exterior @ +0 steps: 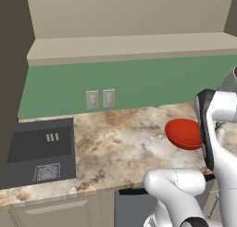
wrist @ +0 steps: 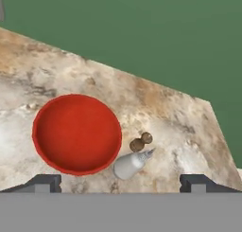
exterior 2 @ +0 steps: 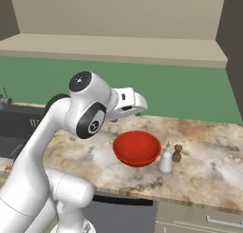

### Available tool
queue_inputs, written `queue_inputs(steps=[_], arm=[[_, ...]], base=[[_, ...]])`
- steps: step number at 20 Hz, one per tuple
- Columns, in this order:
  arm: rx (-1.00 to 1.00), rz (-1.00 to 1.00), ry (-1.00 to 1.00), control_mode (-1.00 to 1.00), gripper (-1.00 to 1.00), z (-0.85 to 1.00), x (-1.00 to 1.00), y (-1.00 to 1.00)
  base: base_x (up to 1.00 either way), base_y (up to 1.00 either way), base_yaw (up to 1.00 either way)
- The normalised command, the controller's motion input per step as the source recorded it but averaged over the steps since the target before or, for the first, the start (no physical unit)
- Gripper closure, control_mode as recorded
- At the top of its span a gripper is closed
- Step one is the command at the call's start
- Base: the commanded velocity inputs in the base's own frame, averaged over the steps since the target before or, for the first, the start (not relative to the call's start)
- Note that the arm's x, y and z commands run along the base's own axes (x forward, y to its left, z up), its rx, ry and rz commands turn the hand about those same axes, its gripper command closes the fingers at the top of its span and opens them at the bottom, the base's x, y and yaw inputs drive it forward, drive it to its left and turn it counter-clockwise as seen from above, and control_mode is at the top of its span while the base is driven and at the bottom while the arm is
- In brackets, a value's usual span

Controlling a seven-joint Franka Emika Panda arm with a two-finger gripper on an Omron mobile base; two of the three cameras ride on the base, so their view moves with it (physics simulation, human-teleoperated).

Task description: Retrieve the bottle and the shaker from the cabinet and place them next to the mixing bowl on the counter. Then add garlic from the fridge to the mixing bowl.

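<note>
The red mixing bowl (wrist: 77, 133) sits on the marbled counter (wrist: 165, 112). Right beside it stand the pale bottle (wrist: 130, 164) and the small dark brown shaker (wrist: 140, 141), both upright in the right base view, bottle (exterior 2: 165, 160) and shaker (exterior 2: 177, 153) just right of the bowl (exterior 2: 136, 147). My gripper (wrist: 120, 183) hovers open and empty above the bowl's near side, hand (exterior 2: 129, 114) raised over the counter. The bowl (exterior: 183, 133) is partly hidden by my arm in the left base view. The wall cabinet (exterior 2: 118, 46) runs overhead. Garlic and fridge are out of view.
A dark sink basin (exterior: 41, 149) is set into the counter at the left. Two wall outlets (exterior: 100, 99) sit on the green backsplash (exterior: 139, 82). A dark tall panel (exterior: 11, 59) stands at far left. The counter's front edge (exterior: 60, 193) has drawers below.
</note>
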Motion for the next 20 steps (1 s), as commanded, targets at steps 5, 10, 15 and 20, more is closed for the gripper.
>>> queue_inputs(steps=[5, 10, 15, 20], arm=[[0.05, -0.28, 0.17, -1.0, -1.0, 0.16, -0.65, -0.01], [0.12, -0.23, 0.05, -1.0, -1.0, 0.04, -0.55, -0.03], [0.02, -0.2, 0.0, -1.0, -1.0, 0.15, -0.09, 0.33], [0.07, -0.09, 0.0, -1.0, -1.0, 0.39, -0.06, 0.46]], base=[[0.0, 0.0, 0.0], [0.0, 0.0, 0.0], [0.0, 0.0, 0.0], [0.0, 0.0, 0.0]])
